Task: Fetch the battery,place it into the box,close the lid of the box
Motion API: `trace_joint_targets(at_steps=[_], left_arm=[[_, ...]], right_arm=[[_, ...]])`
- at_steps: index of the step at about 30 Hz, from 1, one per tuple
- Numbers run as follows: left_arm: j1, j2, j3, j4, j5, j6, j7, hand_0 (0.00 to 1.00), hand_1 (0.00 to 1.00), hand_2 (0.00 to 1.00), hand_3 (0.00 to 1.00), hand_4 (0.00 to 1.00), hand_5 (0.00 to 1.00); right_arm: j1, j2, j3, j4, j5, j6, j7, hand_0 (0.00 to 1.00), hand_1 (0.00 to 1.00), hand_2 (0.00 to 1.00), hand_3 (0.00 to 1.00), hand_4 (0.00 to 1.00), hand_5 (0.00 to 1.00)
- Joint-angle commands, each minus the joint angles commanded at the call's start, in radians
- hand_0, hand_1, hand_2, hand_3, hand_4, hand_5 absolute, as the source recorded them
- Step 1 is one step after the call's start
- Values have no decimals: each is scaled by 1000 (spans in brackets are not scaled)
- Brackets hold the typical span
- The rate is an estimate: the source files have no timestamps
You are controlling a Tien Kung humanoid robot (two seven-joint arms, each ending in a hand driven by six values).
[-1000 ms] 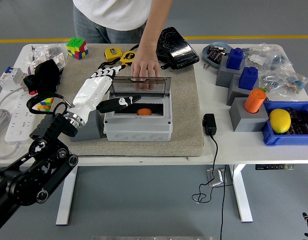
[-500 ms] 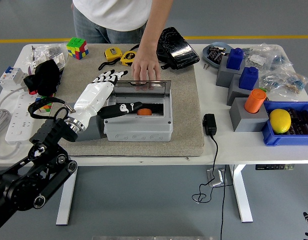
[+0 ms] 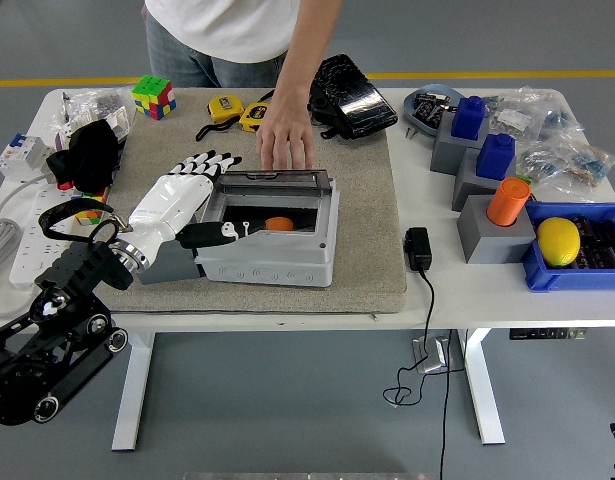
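Grey box (image 3: 272,262) sits between left robot hand (image 3: 182,200) and person's hand (image 3: 283,140).

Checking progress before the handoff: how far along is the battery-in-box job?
Done: an orange item, likely the battery, lies inside the grey box.
In hand: the left hand sits at the box's left side, thumb reaching over the opening, holding nothing. A person's hand rests on the raised clear lid.
Left: the lid is up, so closing it remains.
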Motion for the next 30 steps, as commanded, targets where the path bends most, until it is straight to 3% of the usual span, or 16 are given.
trace_joint_targets(at_steps=[3, 14, 17, 20, 21, 24, 26, 27, 30], left_arm=[[-14, 23, 21, -12, -3, -2, 5, 998, 998, 985, 979, 998, 998], [-49, 67, 54, -30, -18, -2, 5, 998, 998, 985, 978, 998, 998], [-53, 69, 47, -29, -28, 12, -5, 998, 998, 981, 974, 998, 998], [-53, 66, 35, -39, -36, 53, -38, 998, 998, 981, 974, 998, 998], [-52, 65, 30, -49, -38, 66, -49, 998, 954, 896, 882, 998, 998], [-48, 64, 22, -81, -48, 80, -66, 998, 954, 896, 882, 998, 998], [-45, 65, 23, -111, -64, 45, -44, 998, 954, 896, 882, 998, 998], [-44, 66, 25, -118, -74, 23, -33, 936, 900, 839, 842, 998, 998], [-45, 69, 31, -129, -98, -35, -7, 936, 900, 839, 842, 998, 998]], right_arm=[[1, -1, 0, 0, 0, 0, 0, 845, 802, 766, 799, 998, 998], [3, -3, -1, 0, 0, 0, -1, 844, 802, 766, 799, 998, 998], [3, -2, 1, 0, -2, 0, -2, 844, 802, 766, 800, 998, 998], [3, -2, 1, 0, -1, 0, -2, 844, 802, 766, 800, 998, 998], [4, -1, -1, 0, 1, 0, -2, 844, 802, 767, 799, 998, 998], [5, -1, -1, 0, 0, -1, -1, 844, 802, 767, 799, 998, 998], [4, -1, 0, 0, -1, -1, -2, 844, 802, 767, 799, 998, 998], [4, -1, 1, 0, -2, -1, -3, 844, 801, 767, 799, 998, 998], [5, -2, 2, 0, -2, -2, -4, 844, 801, 767, 799, 998, 998]])
